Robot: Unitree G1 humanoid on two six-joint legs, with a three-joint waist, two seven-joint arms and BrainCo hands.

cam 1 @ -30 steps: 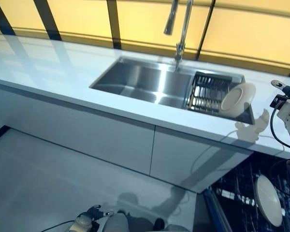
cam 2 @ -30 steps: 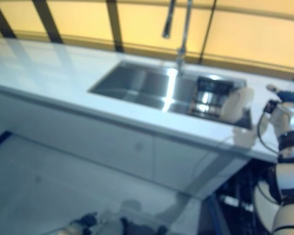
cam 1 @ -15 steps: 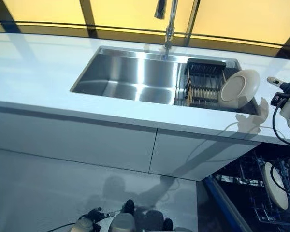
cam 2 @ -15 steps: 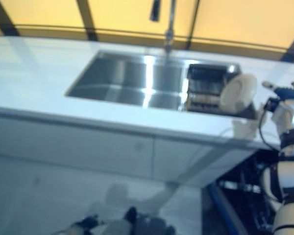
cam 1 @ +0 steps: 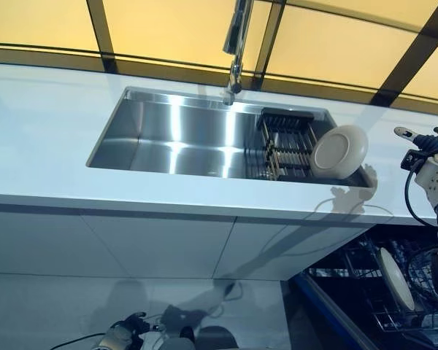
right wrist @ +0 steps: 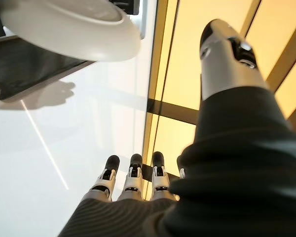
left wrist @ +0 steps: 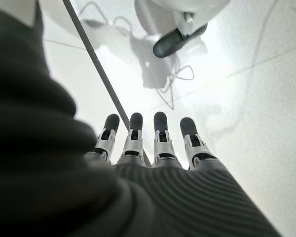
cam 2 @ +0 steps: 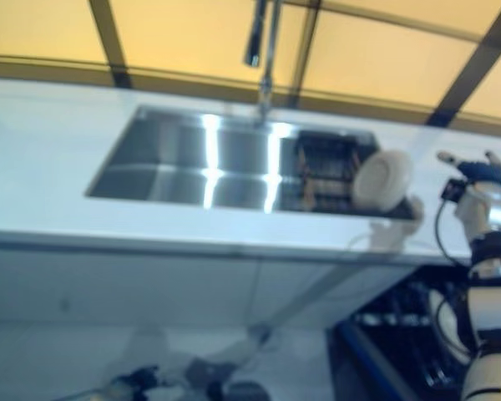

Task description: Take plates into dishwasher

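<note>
A cream plate (cam 1: 339, 152) stands on edge in the dark rack (cam 1: 288, 142) at the right end of the steel sink (cam 1: 175, 135); the right wrist view shows the same plate (right wrist: 74, 24) close by. My right hand (cam 1: 423, 142) hovers over the white counter just right of that plate, fingers (right wrist: 133, 178) straight and apart from it. A second plate (cam 1: 396, 279) stands in the open dishwasher's wire rack (cam 1: 394, 321) below the counter at the right. My left hand (cam 1: 124, 335) hangs low over the floor, its fingers (left wrist: 160, 136) straight, holding nothing.
A tall tap (cam 1: 237, 44) rises behind the sink. The white counter (cam 1: 44, 138) runs left and right, with grey cabinet fronts (cam 1: 131, 240) below. Yellow panels with dark bars line the back. The dishwasher's blue door edge (cam 1: 328, 310) juts out at lower right.
The camera has swung, so the sink and plate sit further left in view. The right hand stays beside the plate in the rack. The left hand still hangs low.
</note>
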